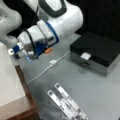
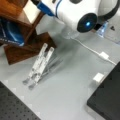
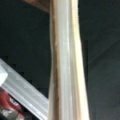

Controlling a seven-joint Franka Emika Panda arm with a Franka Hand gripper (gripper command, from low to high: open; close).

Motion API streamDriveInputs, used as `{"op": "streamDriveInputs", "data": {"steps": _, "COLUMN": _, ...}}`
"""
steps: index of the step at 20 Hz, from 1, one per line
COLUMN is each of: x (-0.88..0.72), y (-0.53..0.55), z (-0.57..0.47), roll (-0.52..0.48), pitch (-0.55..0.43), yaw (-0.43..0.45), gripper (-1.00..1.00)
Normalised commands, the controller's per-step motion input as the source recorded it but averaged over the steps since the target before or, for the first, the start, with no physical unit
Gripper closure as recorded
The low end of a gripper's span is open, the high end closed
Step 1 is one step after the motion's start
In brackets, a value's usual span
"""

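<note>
Beside the wooden shelf (image 1: pixel 15 85) edge, fingers (image 1: pixel 21 53) aperture unclear, open tabletop (image 1: pixel 95 92) beyond.

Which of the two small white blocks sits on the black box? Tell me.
The white block resting on the black box lid, at a front view's right. The other white block lies on the grey table, strung on the white cable.

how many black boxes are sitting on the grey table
1. The black box sits at a front view's right on the grey table, with a small white tag on its top. Its corner shows at a front view's bottom right. Others may lie out of frame.
</note>
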Motion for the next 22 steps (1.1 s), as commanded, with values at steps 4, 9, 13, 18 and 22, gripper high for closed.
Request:
{"op": "streamDriveInputs", "data": {"steps": 4, "x": -0.13, "y": -0.19, "z": -0.01, "roll": -0.130, "pitch": -0.004, "yaw": 0.209, "gripper": -1.00}}
{"op": "streamDriveInputs", "data": {"steps": 9, "x": -0.19, "y": -0.21, "z": -0.03, "roll": -0.124, "pitch": 0.011, "yaw": 0.224, "gripper": -1.00}}
{"op": "streamDriveInputs", "data": {"steps": 13, "x": -0.21, "y": -0.15, "z": -0.01, "roll": -0.116, "pitch": 0.018, "yaw": 0.243, "gripper": -1.00}}
{"op": "streamDriveInputs", "data": {"steps": 18, "x": -0.20, "y": -0.10, "z": 0.00, "roll": -0.056, "pitch": 0.004, "yaw": 0.256, "gripper": 1.00}}
{"op": "streamDriveInputs", "data": {"steps": 22, "x": -0.16, "y": -0.10, "z": 0.02, "roll": -0.052, "pitch": 0.009, "yaw": 0.281, "gripper": 1.00}}
